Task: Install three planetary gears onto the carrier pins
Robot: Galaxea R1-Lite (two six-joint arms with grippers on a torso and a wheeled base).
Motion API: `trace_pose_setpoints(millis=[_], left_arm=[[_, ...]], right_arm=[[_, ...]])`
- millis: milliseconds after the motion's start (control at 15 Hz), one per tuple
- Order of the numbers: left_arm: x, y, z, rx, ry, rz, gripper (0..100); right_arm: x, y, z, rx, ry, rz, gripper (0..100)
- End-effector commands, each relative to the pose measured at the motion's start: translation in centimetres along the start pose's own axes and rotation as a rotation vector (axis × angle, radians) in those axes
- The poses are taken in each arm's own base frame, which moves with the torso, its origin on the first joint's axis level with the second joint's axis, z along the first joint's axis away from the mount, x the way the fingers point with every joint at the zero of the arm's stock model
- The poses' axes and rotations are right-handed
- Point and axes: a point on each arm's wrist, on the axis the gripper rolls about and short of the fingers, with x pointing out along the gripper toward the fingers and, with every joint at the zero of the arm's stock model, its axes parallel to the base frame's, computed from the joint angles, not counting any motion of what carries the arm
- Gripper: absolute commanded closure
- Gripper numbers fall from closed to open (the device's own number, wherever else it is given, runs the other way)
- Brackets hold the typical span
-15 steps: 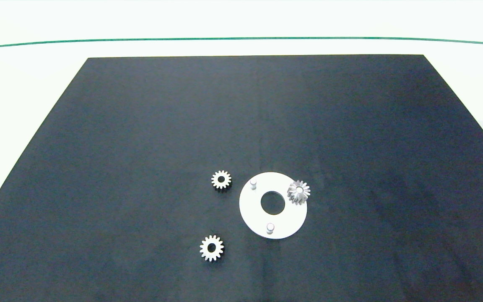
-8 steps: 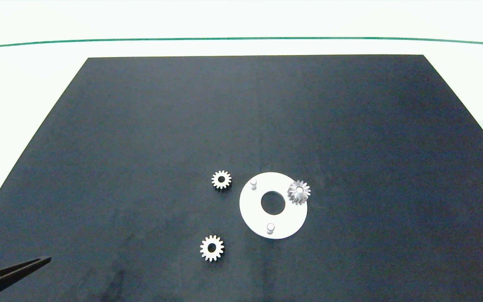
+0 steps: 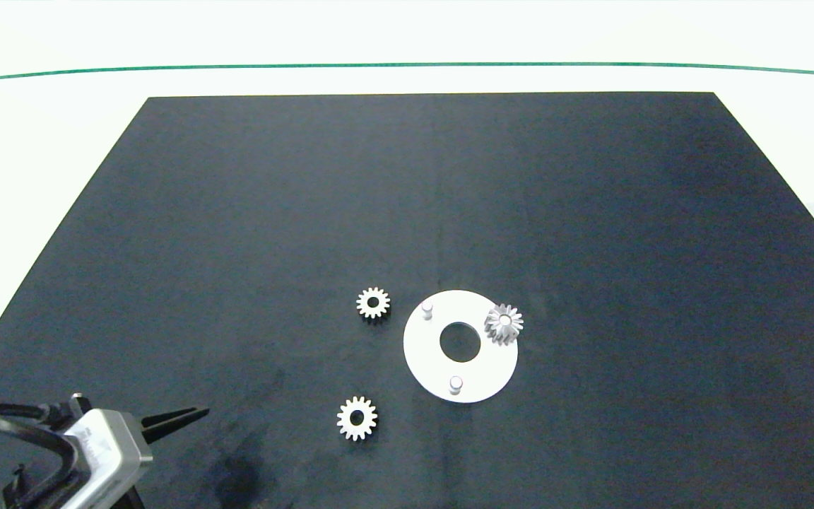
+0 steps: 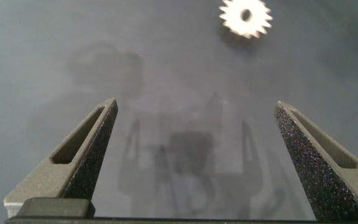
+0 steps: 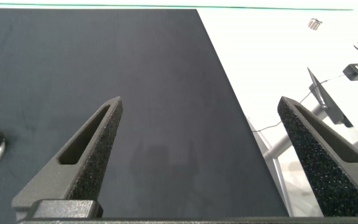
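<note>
One silvery toothed planetary gear (image 3: 504, 323) hides the third short white carrier pin on the flat white disc (image 3: 422, 353); two more gears (image 3: 373, 303) (image 3: 357, 418) lie on the black bench (image 3: 308, 198) beside it. The left gripper (image 3: 198, 411), fingers spread and empty, is partly cut off at the near-left corner. The right gripper (image 5: 197, 118), outside the head view, is also spread and empty.

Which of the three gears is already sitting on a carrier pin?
The gear at the disc's right rim; it sits on the white disc. The other two gears lie on the black mat, left of the disc.

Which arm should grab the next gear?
Probably the left. Its gripper is over the mat's near-left corner, jaws open, with a loose gear close ahead; its wrist camera shows a gear too. The right gripper is outside the head view.
</note>
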Motion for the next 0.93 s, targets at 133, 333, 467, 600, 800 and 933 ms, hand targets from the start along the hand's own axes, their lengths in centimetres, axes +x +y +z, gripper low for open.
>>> trace_pose_setpoints(millis=[133,333,467,600,800,933], left_arm=[[2.6,-1.0,1.0,0.046,0.008,-0.07,0],[4.7,-1.8,1.8,0.075,-0.006,-0.045,0],[6.7,-2.7,1.9,0.089,-0.017,-0.008,0],[7.8,-3.4,1.8,0.096,-0.029,-0.02,0],[8.7,-4.1,1.7,0.102,-0.026,-0.032,0],[9.0,-4.1,1.8,0.1,-0.035,-0.028,0]], right_arm=[[-0.1,0.0,0.0,-0.004,0.0,-0.011,0],[-0.1,0.0,0.0,-0.003,-0.001,-0.011,0],[-0.2,-0.1,0.0,-0.001,-0.004,-0.01,0],[-0.3,-0.1,0.0,-0.001,-0.01,-0.001,0],[-0.2,0.0,-0.2,-0.009,0.005,0.009,0],[-0.3,0.0,-0.3,-0.011,0.008,0.011,0]])
